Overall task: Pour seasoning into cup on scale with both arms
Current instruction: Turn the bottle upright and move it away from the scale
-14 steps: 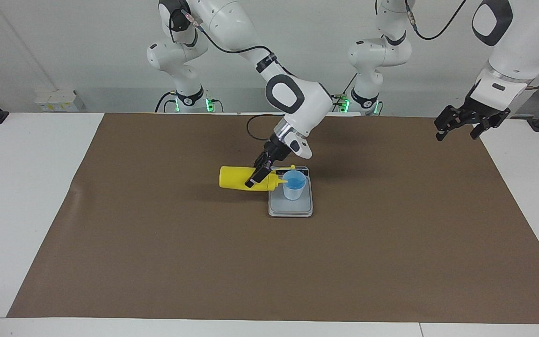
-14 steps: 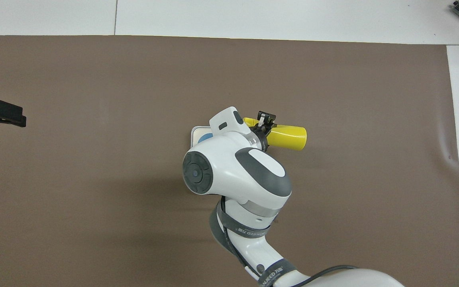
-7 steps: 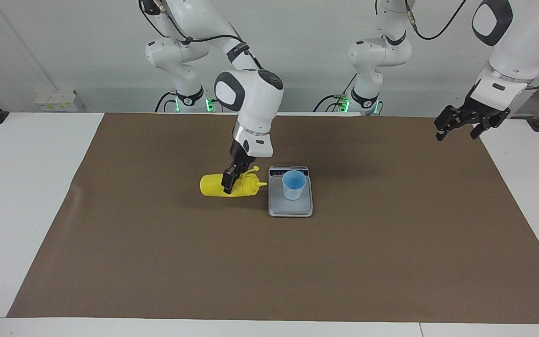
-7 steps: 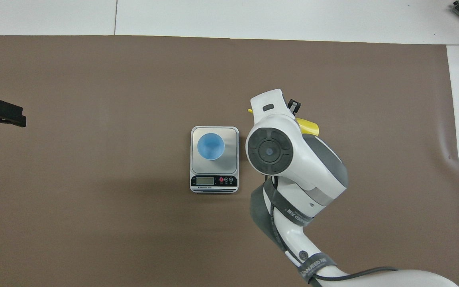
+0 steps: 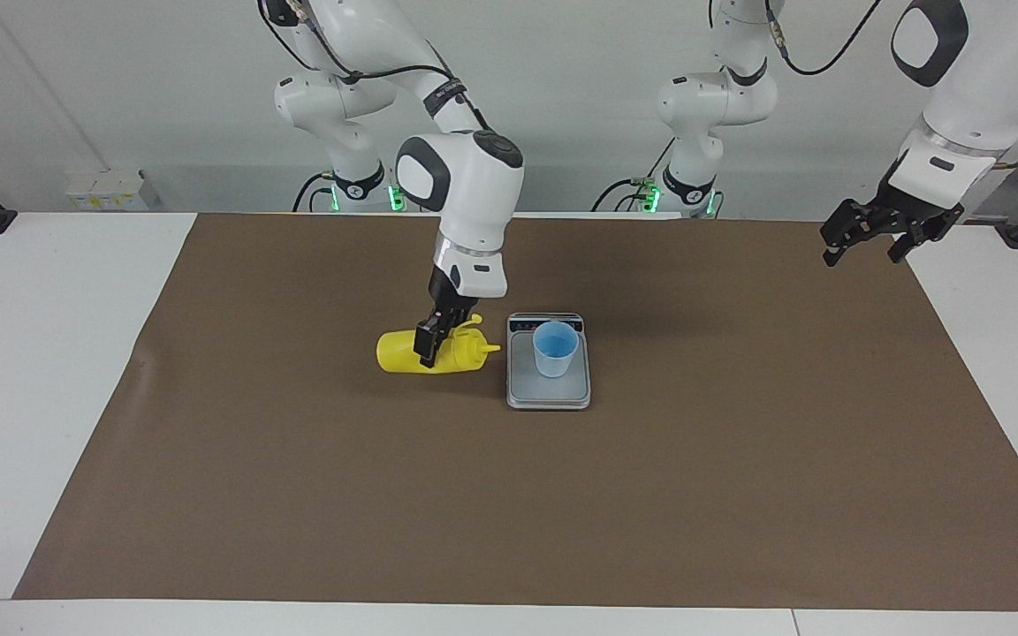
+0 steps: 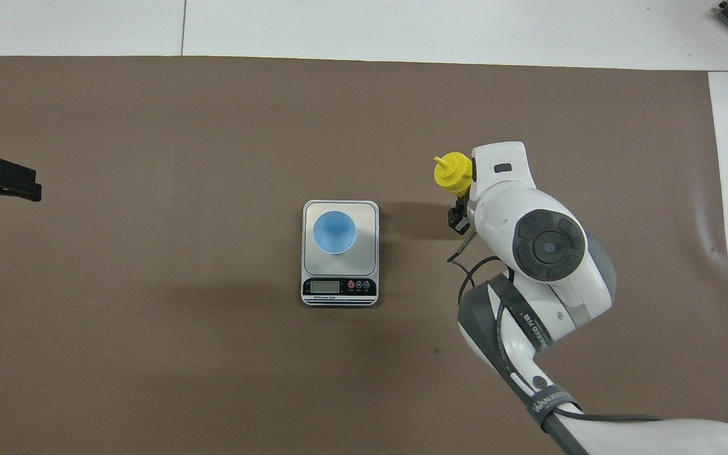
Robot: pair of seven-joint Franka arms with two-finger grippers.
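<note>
Right gripper [image 5: 431, 343] clamped on the yellow bottle [image 5: 403, 351] beside the scale [image 5: 549, 389]; cup [image 5: 554, 348] upright, pouring apparently done; left gripper [image 5: 862, 243] waits open.

We see a robot lab: two white robot arms [image 5: 465, 185] stand at a bare white tabletop [image 5: 58, 291] with a brown mat [image 5: 509, 495], by plain walls.

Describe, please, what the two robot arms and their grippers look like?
Both arms, the right arm and the left arm, are glossy white with rounded dark grey joint caps and black cables along them. The right gripper and the left gripper are black. The bases show green lights.
</note>
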